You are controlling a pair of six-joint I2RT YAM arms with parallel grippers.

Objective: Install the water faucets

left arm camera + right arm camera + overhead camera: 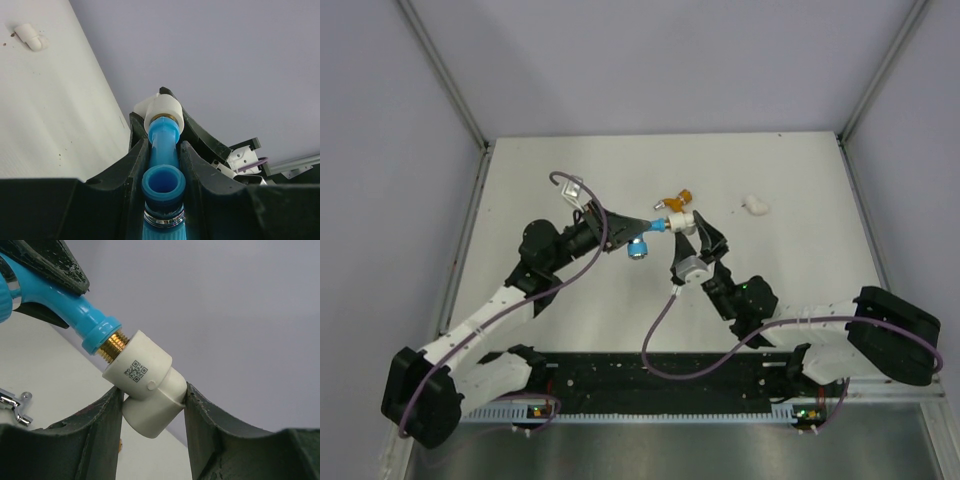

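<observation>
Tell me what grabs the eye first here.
The blue faucet, clamped in the left gripper, meets a white elbow held by the right gripper above the table, brass thread partly showing. The orange faucet lies on the table just behind them, a spare elbow farther right.
</observation>
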